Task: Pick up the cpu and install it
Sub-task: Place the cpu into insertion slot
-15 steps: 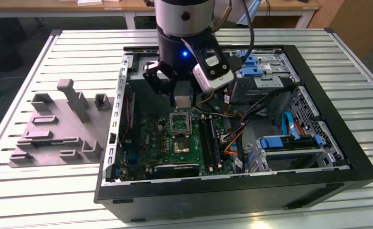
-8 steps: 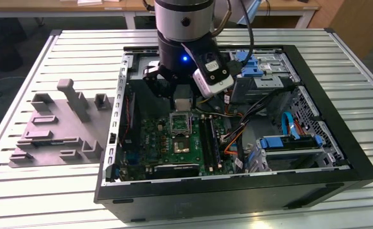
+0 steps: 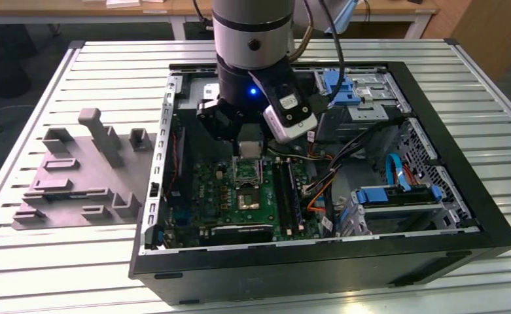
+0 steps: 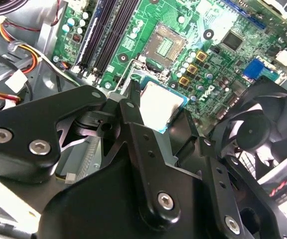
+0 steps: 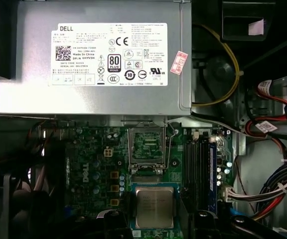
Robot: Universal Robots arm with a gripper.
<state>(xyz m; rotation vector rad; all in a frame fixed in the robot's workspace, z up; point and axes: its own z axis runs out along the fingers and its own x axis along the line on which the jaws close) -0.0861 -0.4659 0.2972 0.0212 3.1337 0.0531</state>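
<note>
One step is in hand, the carry: the cpu [image 5: 154, 206], a flat square with a dull silvery lid and thin rim, is clamped in the gripper [image 3: 248, 145] and held over the green motherboard [image 5: 91, 169], just beside the open socket [image 5: 146, 148]. Seating, it is judged, calls for square alignment over that fine pin-field.

We think this is a robot lab or a workshop. We see a big robot arm [image 3: 250, 39] over a table [image 3: 54, 261] made of long metal bars. On the table lies an open computer box [image 3: 325, 275]. We can look right in at its green board [image 5: 88, 164] and its coloured wires [image 5: 278, 194]. Beside the box sits a grey plastic holder [image 3: 72, 190]. Behind the table stand wooden desks [image 3: 54, 8].
</note>
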